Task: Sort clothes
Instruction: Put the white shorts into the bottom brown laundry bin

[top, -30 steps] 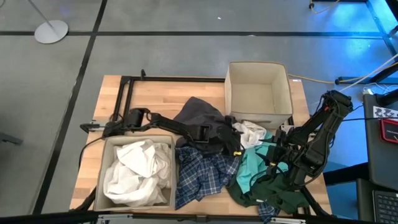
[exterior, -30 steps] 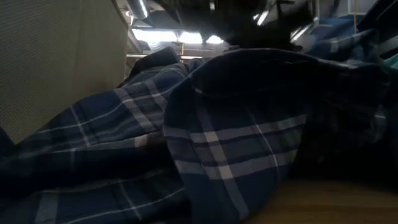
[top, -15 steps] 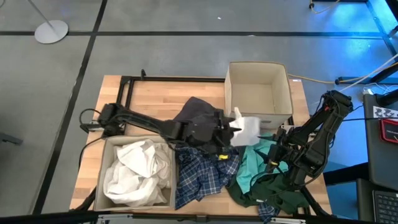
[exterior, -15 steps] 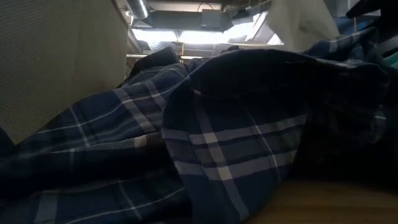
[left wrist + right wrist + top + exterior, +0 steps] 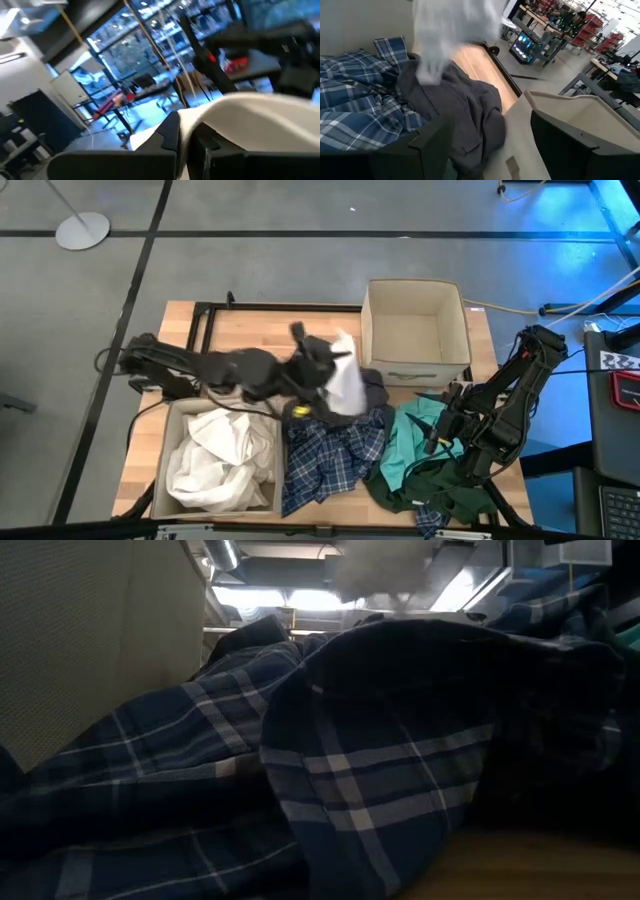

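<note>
overhead: evenly lit | low view: dim | white garment (image 5: 345,385): motion-blurred

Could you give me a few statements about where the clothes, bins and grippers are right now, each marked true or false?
1. The left gripper is shut on a white garment. True.
2. The bin by the left arm is empty. False: white clothes fill it.
3. The far bin has nothing in it. True.
4. The right gripper grips the teal garment. False: it is open above it, holding nothing.
5. The plaid shirt lies between the near bin and the teal garment. True.
</note>
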`<state>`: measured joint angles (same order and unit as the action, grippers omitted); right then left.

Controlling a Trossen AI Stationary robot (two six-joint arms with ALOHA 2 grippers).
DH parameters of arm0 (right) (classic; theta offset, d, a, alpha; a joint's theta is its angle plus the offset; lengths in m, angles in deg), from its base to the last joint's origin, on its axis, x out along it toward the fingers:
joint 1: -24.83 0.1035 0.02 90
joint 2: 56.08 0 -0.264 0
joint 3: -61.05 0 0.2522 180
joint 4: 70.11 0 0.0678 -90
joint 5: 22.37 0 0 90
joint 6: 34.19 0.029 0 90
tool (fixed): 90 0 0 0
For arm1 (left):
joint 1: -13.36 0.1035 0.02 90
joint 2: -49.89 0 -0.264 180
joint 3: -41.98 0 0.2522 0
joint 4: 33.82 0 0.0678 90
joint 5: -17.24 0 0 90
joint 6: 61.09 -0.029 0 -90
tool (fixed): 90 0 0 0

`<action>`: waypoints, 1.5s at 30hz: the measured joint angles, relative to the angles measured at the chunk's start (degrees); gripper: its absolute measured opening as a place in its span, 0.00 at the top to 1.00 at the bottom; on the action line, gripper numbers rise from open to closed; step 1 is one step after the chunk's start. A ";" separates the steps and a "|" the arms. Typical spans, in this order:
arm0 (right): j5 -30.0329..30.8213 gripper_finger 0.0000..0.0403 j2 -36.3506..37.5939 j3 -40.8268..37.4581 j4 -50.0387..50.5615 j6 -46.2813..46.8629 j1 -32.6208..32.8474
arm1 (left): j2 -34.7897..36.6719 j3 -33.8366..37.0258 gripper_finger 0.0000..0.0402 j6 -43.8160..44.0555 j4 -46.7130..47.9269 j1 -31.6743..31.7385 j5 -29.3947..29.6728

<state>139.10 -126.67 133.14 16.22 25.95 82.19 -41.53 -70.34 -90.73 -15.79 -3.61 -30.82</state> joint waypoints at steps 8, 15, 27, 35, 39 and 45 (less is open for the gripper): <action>0.10 0.34 0.00 0.00 0.28 0.00 0.00 | 11.20 0.00 0.99 10.12 10.47 -5.97 5.18; 0.12 0.34 0.00 0.00 0.56 0.00 0.00 | 19.51 -0.02 0.99 27.77 30.43 -13.66 6.52; -0.18 0.34 0.00 0.00 0.39 0.04 -1.42 | 27.79 -0.02 0.99 57.46 55.51 -28.32 11.30; -2.16 0.34 0.00 -0.02 0.45 -0.35 -5.04 | 32.33 -0.02 0.99 74.11 66.72 -33.99 9.83; -2.77 0.34 0.00 -0.02 0.40 -0.37 -4.90 | 32.72 -0.02 0.99 88.69 75.69 -35.27 7.05; -3.20 0.34 0.00 -0.02 0.42 -0.37 -4.90 | 29.86 0.28 0.99 105.57 85.82 -35.94 -0.13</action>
<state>135.90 -126.67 133.12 16.64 25.58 77.30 -11.66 -70.06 14.84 70.03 -39.55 -30.95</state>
